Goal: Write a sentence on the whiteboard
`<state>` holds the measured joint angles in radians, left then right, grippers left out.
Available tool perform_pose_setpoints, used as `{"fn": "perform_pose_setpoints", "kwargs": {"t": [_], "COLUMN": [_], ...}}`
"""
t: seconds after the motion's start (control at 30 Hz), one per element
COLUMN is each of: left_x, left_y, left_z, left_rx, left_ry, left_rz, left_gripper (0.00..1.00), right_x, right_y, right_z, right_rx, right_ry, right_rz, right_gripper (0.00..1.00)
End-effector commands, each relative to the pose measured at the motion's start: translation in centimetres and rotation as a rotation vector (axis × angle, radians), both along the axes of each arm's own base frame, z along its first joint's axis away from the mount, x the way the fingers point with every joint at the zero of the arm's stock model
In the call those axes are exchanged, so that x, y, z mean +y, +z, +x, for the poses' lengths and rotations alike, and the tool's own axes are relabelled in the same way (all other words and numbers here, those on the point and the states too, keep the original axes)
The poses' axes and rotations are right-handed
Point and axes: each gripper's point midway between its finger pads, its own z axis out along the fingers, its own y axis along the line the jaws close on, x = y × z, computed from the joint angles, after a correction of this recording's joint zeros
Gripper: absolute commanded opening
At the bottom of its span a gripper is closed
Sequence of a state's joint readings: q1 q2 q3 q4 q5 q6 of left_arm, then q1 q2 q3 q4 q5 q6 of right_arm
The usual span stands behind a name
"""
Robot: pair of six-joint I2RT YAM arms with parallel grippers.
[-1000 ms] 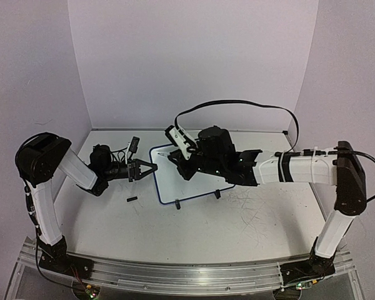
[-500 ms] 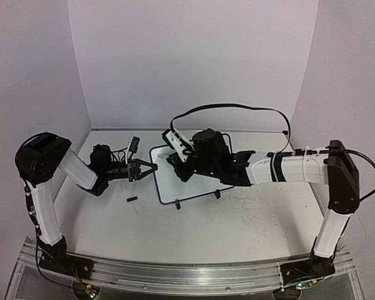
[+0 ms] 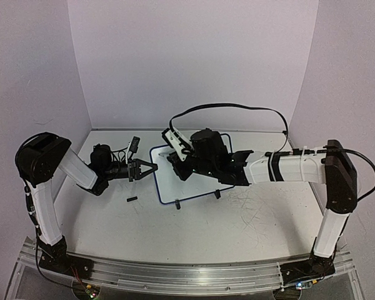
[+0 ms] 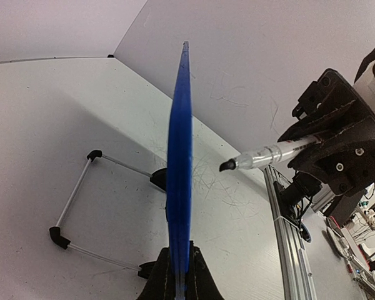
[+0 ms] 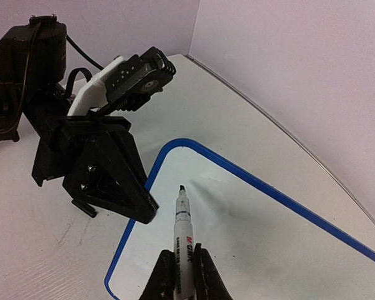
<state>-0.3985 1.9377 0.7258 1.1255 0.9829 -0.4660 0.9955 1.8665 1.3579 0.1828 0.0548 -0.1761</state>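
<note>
Top cam: the whiteboard (image 3: pixel 190 181) sits mid worktop (image 3: pixel 237 225). The L gripper (image 3: pixel 152 167) meets its left rim. The R gripper (image 3: pixel 175 161) hangs over its far-left corner. A small black bit (image 3: pixel 131 200) lies on the worktop near the L gripper. From up here you can't tell how either gripper is set.

L wrist cam: the whiteboard shows edge-on, as a thin blue line. The L gripper is pinching that rim, w/ one finger on each side. A wire stand (image 4: pixel 81 206) props it up on one side. On the other side a marker (image 4: pixel 269 152) points at its face. There is a small gap at the black tip, so it's not touching.

R wrist cam: the R gripper is squeezed tight on the marker. The tip is over the white face near the round corner, just beside the L gripper.
</note>
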Motion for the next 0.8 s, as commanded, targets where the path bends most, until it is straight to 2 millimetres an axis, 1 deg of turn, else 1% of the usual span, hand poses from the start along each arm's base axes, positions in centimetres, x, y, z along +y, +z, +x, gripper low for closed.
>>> {"fn": "perform_pose_setpoints", "kwargs": {"t": [0.0,0.5,0.77], "left_x": [-0.67,-0.69,-0.69], "left_y": [-1.19,-1.11,-1.16], "left_z": [-0.35,-0.38,-0.39], "left_rx": [0.014,0.014,0.014], "left_ry": [-0.012,-0.014,-0.014], "left_rz": [0.043,0.043,0.044], "left_gripper": [0.00,0.00,0.00], "right_x": [0.92,0.97,0.85], "right_y": [1.52,1.28,0.75], "right_z": [0.58,1.16,1.43], "right_rx": [-0.029,-0.034,-0.030], "right_ry": [-0.013,-0.039,-0.055], "right_rz": [0.036,0.031,0.023], "right_gripper": [0.00,0.00,0.00]}}
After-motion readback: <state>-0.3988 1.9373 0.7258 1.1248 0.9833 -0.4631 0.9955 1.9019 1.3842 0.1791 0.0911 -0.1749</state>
